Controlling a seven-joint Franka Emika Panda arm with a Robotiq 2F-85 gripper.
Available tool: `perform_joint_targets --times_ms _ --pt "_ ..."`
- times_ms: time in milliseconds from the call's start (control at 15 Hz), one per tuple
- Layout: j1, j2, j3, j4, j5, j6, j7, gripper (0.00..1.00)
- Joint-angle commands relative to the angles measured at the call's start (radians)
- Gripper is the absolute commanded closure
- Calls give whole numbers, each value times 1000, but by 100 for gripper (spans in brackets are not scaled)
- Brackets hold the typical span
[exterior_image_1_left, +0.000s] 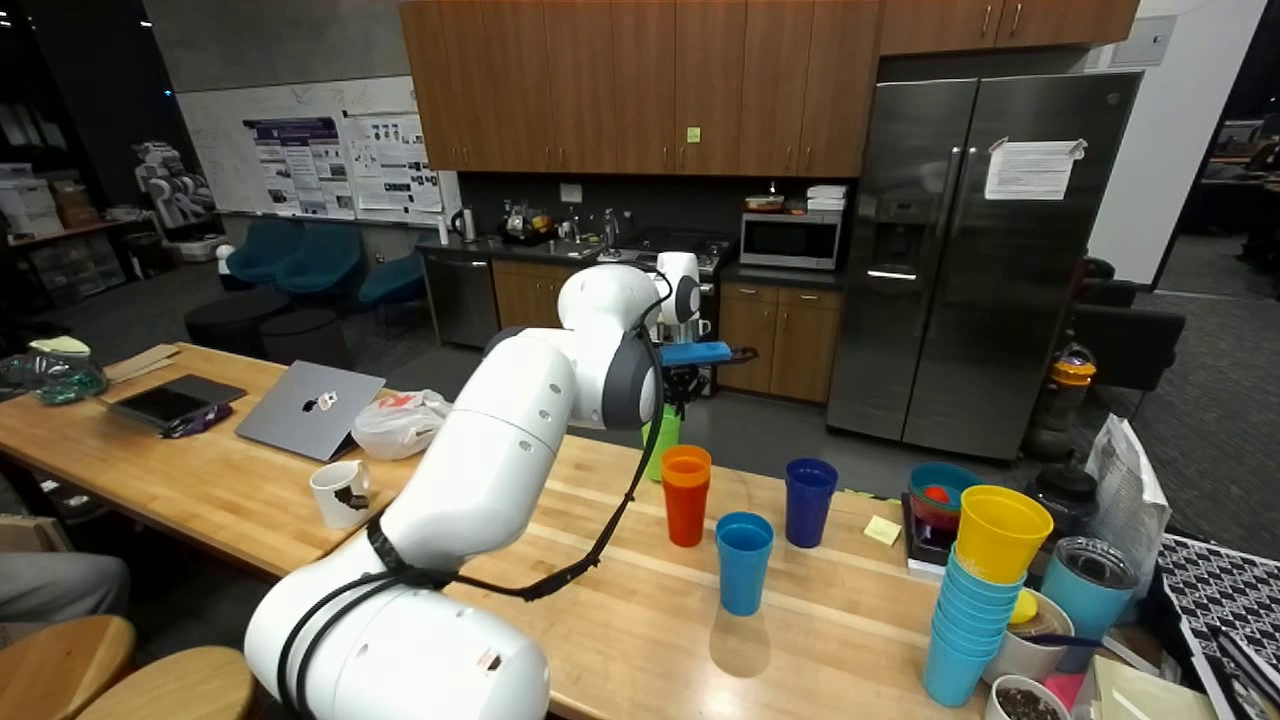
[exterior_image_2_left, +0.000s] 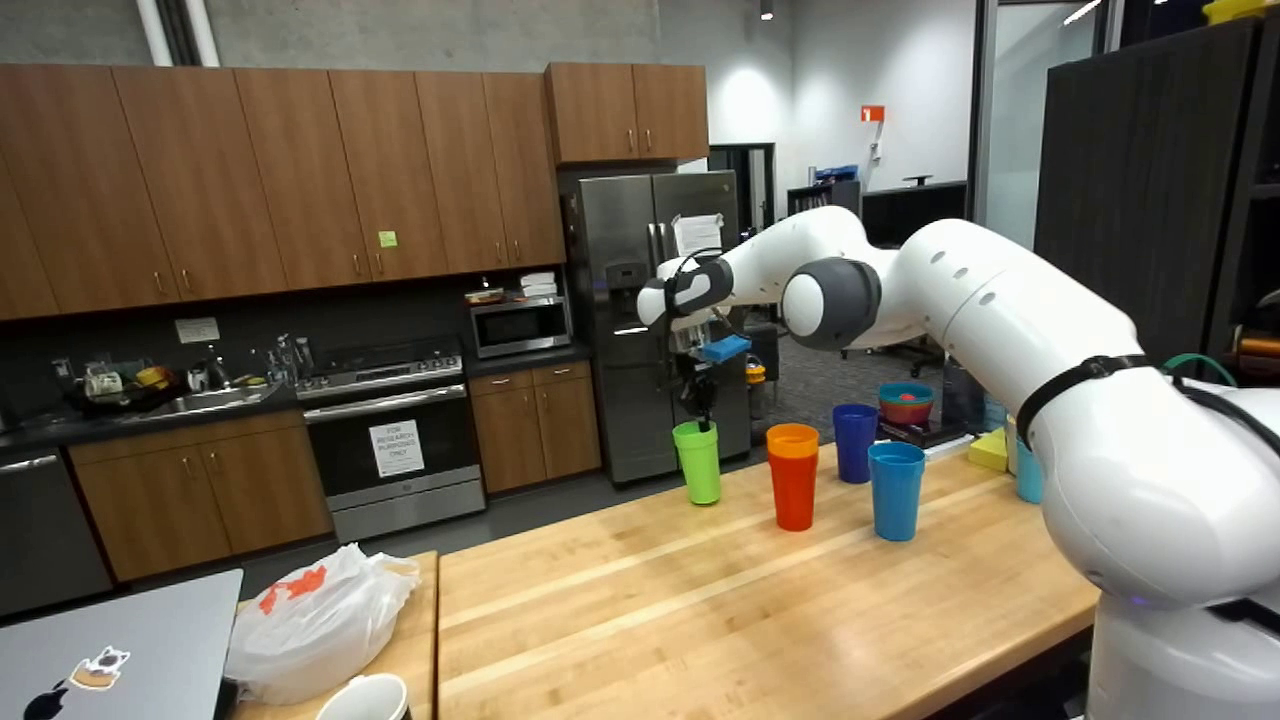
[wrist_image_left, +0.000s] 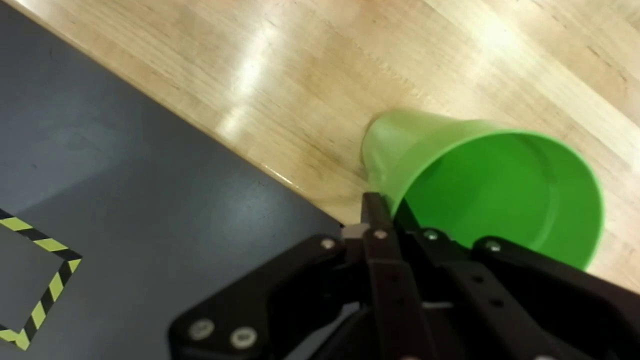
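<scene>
The gripper (wrist_image_left: 393, 211) has its fingers (wrist_image_left: 375, 212) clamped on the rim of the green cup (wrist_image_left: 485, 185), one inside, one outside. The cup is just within the edge of the worktop (exterior_image_2_left: 640, 620) facing the refrigerator (exterior_image_2_left: 635, 390); open wood separates it from the orange-red cup (exterior_image_2_left: 794, 485).

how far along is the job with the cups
Done, apparently: an orange cup sits nested in the red cup. In hand: the tool grips the rim of the green cup, whose base looks set on the table. Likely left: letting go of it, and perhaps stacking the blue cup and dark blue cup, which stand separately.
</scene>
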Motion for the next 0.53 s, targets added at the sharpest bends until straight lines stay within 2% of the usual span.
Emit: perform_joint_targets --times_ms 0,467 --pt "12 20 -13 30 -16 26 15 67" --pt "1 -22 -18 7 -12 52 24 19"
